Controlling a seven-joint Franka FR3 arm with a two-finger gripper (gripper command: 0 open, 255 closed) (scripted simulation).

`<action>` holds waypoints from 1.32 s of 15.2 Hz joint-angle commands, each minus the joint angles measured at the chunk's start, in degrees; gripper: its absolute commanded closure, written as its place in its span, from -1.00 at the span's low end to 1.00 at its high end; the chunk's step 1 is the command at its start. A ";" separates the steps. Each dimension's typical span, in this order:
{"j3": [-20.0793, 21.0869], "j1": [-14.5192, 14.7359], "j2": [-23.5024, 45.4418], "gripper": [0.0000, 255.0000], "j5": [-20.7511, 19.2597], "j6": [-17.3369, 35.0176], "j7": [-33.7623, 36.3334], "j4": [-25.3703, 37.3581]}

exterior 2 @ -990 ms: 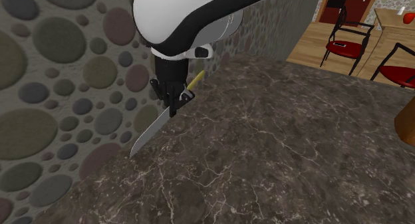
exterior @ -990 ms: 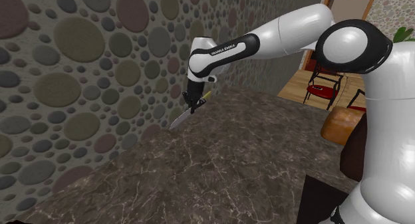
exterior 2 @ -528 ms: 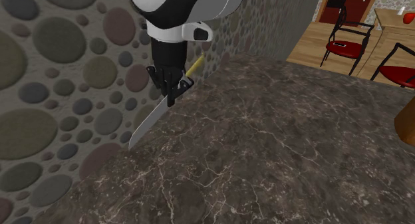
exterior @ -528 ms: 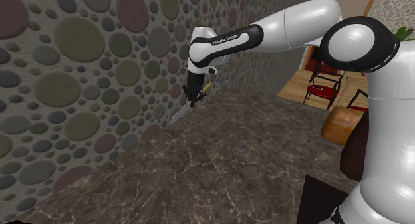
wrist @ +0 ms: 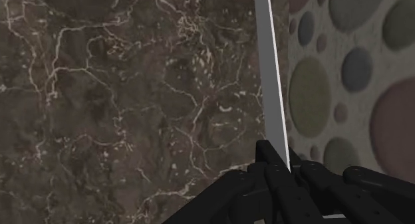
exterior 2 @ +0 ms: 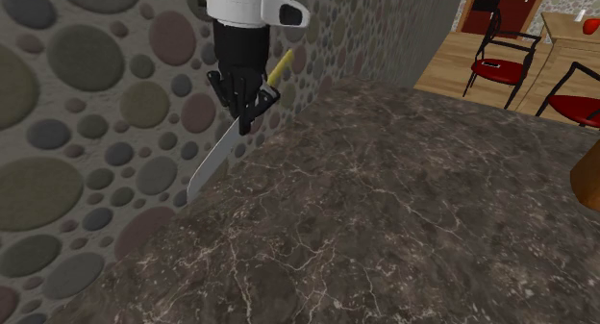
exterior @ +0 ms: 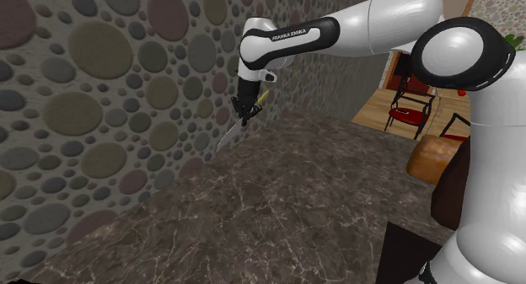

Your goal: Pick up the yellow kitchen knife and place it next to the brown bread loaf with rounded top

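While the gripper clamps the knife near its handle, the blade tilts down above the counter. The loaf sits at the shoulder view's right.

Knife: yellow handle, grey blade. Counter: dark brown, white veins. Wall: multicoloured pebbles.

The white arm runs from its shoulder at the right edge of the shoulder view leftward along the top. At upper centre the wrist bends straight down. The black hand points downward, its fingers clamped on the knife, whose blade slants toward lower left.
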 commanded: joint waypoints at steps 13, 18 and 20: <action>0.27 0.78 -0.03 1.00 -0.09 -10.81 0.73 10.84; 0.31 1.30 0.78 1.00 -0.37 -15.10 1.06 15.95; 0.23 0.01 -1.34 1.00 0.41 -14.61 -0.05 13.33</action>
